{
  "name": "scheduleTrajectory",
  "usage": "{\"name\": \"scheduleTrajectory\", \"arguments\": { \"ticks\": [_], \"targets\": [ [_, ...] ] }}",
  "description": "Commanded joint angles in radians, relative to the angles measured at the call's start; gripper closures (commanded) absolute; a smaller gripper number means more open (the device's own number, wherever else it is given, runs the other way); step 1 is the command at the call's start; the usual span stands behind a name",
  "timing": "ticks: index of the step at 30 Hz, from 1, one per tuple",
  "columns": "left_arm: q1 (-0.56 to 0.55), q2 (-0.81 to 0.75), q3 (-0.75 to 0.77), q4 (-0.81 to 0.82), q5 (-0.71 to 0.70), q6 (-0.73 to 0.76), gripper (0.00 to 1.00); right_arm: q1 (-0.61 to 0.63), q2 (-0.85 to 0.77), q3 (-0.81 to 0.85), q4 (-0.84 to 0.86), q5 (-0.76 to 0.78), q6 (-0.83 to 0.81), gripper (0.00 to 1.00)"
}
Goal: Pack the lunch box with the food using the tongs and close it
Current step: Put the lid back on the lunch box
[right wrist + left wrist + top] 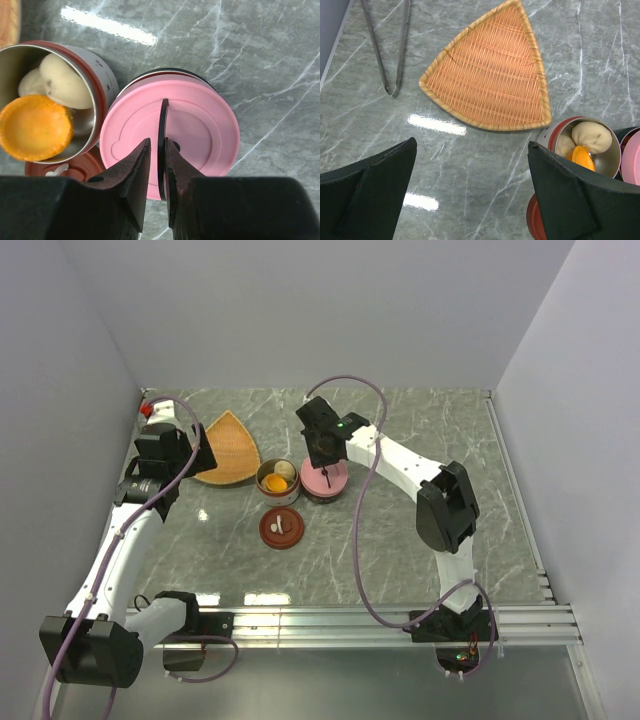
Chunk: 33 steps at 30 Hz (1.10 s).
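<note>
The lunch box is a set of round tins. One open tin holds the food: beige dumplings and an orange piece. Beside it a pink lid lies over a dark-rimmed tin. My right gripper is closing on the thin dark handle standing up from that lid. The tongs lie on the table at the top left of the left wrist view. My left gripper hangs open over bare marble, left of the open tin.
An orange woven fan-shaped plate lies empty between the tongs and the tins. A red lid with a white tab lies in front of the open tin. Walls close in the table at the left, back and right.
</note>
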Motion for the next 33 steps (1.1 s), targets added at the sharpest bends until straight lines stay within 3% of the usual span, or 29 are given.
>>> {"name": "scheduleTrajectory", "arguments": {
  "ticks": [1, 33],
  "targets": [
    [-0.006, -0.012, -0.005, 0.014, 0.006, 0.017, 0.01, -0.011, 0.026, 0.019, 0.013, 0.012, 0.002, 0.75],
    [-0.009, -0.004, -0.016, 0.022, 0.004, 0.018, 0.01, -0.011, 0.080, 0.100, -0.004, -0.019, 0.000, 0.77]
  ]
}}
